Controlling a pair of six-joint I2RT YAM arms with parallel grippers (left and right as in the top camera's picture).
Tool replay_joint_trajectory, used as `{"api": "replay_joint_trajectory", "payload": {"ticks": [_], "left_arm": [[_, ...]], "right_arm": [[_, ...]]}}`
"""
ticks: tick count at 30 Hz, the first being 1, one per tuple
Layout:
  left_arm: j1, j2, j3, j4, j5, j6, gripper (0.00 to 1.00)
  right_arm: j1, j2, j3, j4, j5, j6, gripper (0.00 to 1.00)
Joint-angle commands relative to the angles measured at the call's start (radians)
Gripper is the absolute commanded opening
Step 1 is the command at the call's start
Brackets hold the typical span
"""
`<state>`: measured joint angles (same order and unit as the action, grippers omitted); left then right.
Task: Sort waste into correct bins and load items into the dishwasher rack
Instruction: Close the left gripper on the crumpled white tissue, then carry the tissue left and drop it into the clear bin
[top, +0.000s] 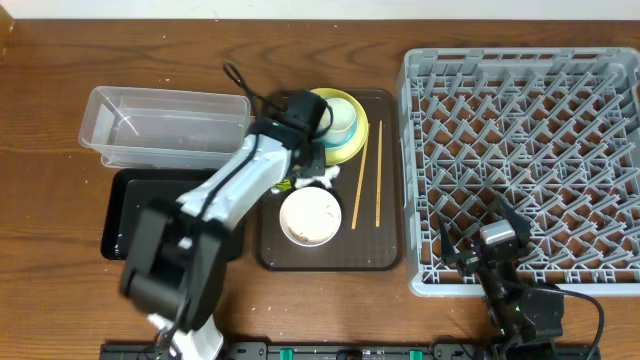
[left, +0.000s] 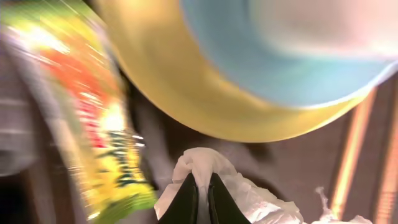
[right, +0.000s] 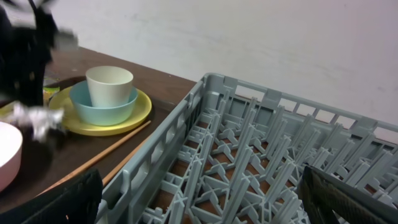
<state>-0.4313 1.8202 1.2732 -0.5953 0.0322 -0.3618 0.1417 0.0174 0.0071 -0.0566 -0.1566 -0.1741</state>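
Observation:
My left gripper (left: 200, 198) is shut on the crumpled white scrap (left: 233, 186), over the brown tray beside the yellow plate (top: 345, 140). The green-and-orange wrapper (left: 99, 118) lies just left of the scrap, blurred. The light blue bowl (right: 102, 106) sits on the plate with the small white cup (right: 109, 84) in it. The whitish bowl (top: 311, 215) and the wooden chopsticks (top: 368, 175) lie on the tray. My right gripper (right: 199, 199) is open and empty over the front left corner of the grey dishwasher rack (top: 520, 160).
The clear tub (top: 165, 125) stands at the left, with the black tub (top: 130, 215) in front of it. The dark brown serving tray (top: 385, 245) lies between the tubs and the rack. My left arm reaches across the black tub to the tray.

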Motion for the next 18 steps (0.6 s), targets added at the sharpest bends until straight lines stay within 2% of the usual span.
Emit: {"api": "replay_joint_trajectory", "payload": {"ticks": [1,8,18], "left_arm": [[0.038,-0.111,0.043,-0.001,-0.104,0.009,0.06],[0.183,-0.243,0.043,0.034,-0.157,0.009,0.06],[0.404,-0.206,0.04,0.078,-0.157,0.009,0.07]], "right_arm": [[0.007,-0.001,-0.002,-0.004,-0.001,-0.01,0.99],[0.007,-0.001,-0.002,-0.004,-0.001,-0.01,0.99],[0.007,-0.001,-0.002,-0.004,-0.001,-0.01,0.99]]}}
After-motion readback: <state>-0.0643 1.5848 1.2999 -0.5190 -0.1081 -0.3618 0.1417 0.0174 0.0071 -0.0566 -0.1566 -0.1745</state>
